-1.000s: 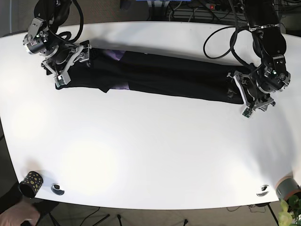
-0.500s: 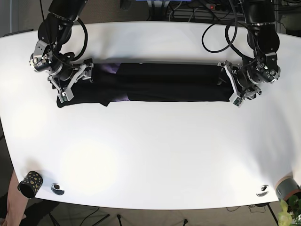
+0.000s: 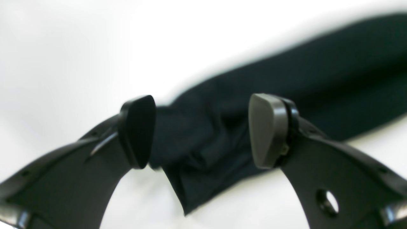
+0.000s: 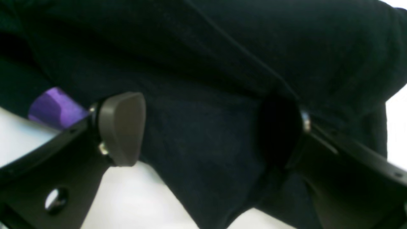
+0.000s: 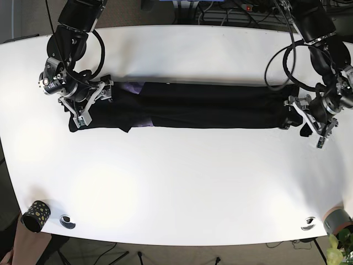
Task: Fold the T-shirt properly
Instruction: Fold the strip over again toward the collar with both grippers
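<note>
The black T-shirt [image 5: 198, 105] lies as a long narrow band across the far half of the white table [image 5: 176, 182], with purple print [image 5: 135, 88] showing near its left end. My right gripper [image 5: 83, 110] sits over that left end; in the right wrist view it [image 4: 200, 128] stands open, its fingers [image 4: 122, 127] straddling dark cloth [image 4: 203, 79] beside a purple patch [image 4: 54, 108]. My left gripper [image 5: 311, 120] is at the band's right end. In the left wrist view it [image 3: 202, 130] is open, the rumpled shirt end [image 3: 203, 143] lying between and beyond its pads [image 3: 267, 130].
A dotted black cup [image 5: 36, 214] and a small metal fitting [image 5: 67, 221] sit at the near left corner. Another fitting [image 5: 308, 223], a grey cup [image 5: 336, 218] and a plant [image 5: 337, 251] are at the near right. Cables [image 5: 220, 14] run behind the table.
The shirt went from a slanted band to a straight one, and its right end now reaches further right. The left gripper moved right and rose; the right gripper shifted slightly along the left end.
</note>
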